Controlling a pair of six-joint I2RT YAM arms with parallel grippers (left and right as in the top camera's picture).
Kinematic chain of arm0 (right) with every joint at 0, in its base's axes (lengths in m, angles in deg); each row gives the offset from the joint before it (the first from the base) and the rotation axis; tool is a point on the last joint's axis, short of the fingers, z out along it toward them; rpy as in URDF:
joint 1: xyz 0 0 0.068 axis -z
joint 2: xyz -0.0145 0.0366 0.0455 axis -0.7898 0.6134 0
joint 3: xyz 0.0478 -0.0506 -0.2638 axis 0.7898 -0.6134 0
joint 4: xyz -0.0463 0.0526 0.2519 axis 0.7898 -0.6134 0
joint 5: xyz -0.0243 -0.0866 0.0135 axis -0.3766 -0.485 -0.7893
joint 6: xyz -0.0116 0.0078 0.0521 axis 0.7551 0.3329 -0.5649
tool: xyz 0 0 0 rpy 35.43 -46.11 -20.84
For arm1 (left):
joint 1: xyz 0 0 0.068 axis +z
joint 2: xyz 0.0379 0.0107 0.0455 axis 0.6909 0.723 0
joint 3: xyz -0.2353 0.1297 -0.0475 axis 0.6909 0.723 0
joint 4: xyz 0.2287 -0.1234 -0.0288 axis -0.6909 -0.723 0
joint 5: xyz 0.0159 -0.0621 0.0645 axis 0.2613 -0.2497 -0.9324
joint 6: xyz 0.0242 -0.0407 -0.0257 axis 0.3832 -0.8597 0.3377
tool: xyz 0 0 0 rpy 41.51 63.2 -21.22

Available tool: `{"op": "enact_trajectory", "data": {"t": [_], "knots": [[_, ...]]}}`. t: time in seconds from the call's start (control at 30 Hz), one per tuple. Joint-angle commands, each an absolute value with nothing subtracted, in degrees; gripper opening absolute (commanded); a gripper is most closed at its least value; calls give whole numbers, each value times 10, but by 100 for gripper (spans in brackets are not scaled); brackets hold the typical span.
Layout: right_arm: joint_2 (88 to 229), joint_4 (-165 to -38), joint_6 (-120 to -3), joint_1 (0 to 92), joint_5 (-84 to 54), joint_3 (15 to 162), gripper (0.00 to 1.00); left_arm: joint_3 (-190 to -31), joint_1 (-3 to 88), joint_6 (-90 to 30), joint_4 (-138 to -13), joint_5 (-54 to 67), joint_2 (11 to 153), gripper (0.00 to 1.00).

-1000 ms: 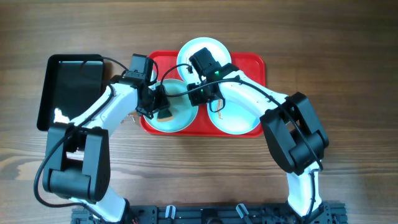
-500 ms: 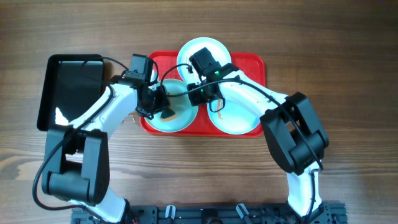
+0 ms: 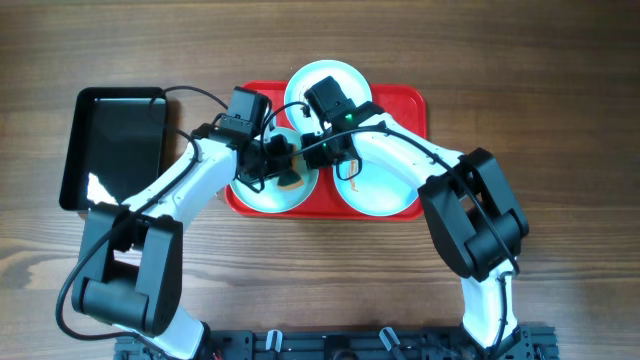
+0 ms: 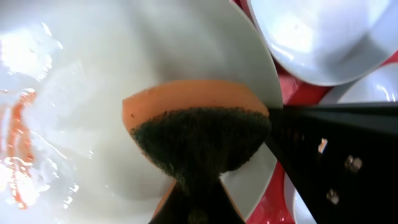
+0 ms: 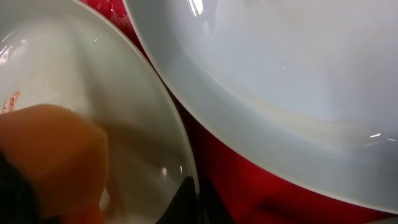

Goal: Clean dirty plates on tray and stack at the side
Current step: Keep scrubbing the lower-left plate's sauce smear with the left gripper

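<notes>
Three pale-blue plates lie on the red tray (image 3: 405, 110): one at the back (image 3: 320, 78), one front right (image 3: 380, 190) and one front left (image 3: 262, 195). My left gripper (image 3: 283, 168) is shut on an orange sponge with a dark scrub side (image 4: 199, 124) and presses it on the front-left plate (image 4: 124, 56). An orange smear (image 4: 18, 137) sits on that plate's left part. My right gripper (image 3: 322, 155) is shut on the same plate's right rim (image 5: 180, 143), its fingertips (image 5: 196, 199) pinching the edge. The sponge also shows in the right wrist view (image 5: 56, 155).
A smaller black tray (image 3: 115, 140) lies on the wooden table left of the red tray. The back plate (image 5: 280, 74) lies close beside the gripped rim, with a strip of red tray (image 5: 249, 180) between. Both arms meet over the tray's left half.
My left gripper has moved the sponge to the right across the front-left plate, toward the right gripper. The right gripper has stayed on the rim.
</notes>
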State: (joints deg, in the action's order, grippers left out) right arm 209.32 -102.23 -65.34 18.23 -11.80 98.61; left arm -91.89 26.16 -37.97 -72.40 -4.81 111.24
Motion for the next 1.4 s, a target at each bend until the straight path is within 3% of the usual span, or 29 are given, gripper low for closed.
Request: {"op": "enact_trajectory", "data": {"t": [0.0,0.2,0.53,0.73,0.93,1.37], "knots": [[2103,-1019,-656,183,-126,1001,4,-914,257,-387,-715,-98,1138,4],[2103,-1019,-656,183,-126,1001,4,-914,257,-378,-704,-127,1176,4],[2103,-1017,-656,183,-126,1001,4,-914,259,-334,-808,-360,1178,4],[2103,-1017,-656,183,-126,1001,4,-929,259,-334,-851,-435,1151,4],[2103,-1017,-656,183,-126,1001,4,-962,257,-334,-861,-415,1104,4],[2103,-1017,-656,183,-126,1001,4,-963,257,-336,-786,-193,1095,4]]}}
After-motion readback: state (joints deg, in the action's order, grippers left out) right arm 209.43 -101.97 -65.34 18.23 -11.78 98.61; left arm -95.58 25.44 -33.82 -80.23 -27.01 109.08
